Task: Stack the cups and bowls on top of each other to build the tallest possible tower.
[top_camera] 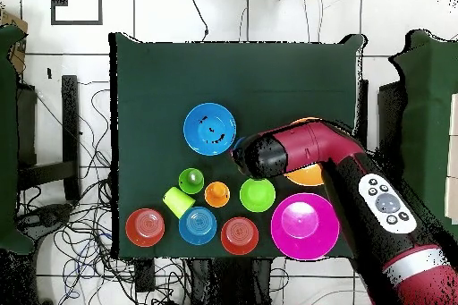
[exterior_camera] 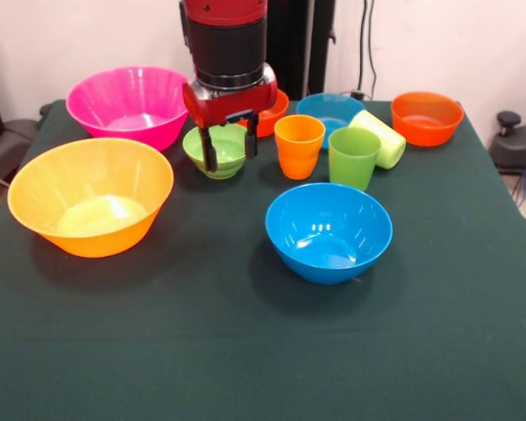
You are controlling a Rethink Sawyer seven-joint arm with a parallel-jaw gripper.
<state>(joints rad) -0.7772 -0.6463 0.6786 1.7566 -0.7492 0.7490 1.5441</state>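
Note:
My gripper (exterior_camera: pixel 231 160) is open and empty, its fingers (exterior_camera: pixel 209 151) hanging at the small green bowl (exterior_camera: pixel 221 145), one in front of the bowl and one at its right rim. Every bowl stands alone and no pile shows. The pink bowl (exterior_camera: pixel 127 105) and the yellow-orange bowl (exterior_camera: pixel 92 195) are on the left, and the medium blue bowl (exterior_camera: pixel 329 230) is at the near centre. The orange cup (exterior_camera: pixel 299 145) and the green cup (exterior_camera: pixel 353 156) stand upright. The lime-yellow cup (exterior_camera: pixel 381 138) lies on its side. Small orange bowls (exterior_camera: pixel 426 117) (exterior_camera: pixel 273 111) and a small blue bowl (exterior_camera: pixel 330 107) sit at the back.
In the overhead view my arm (top_camera: pixel 304 154) covers most of the yellow-orange bowl (top_camera: pixel 309 176). The green bowl (top_camera: pixel 257 194) lies just beyond my wrist. The dark green cloth (exterior_camera: pixel 245 351) covers the table. Cables lie on the floor around it.

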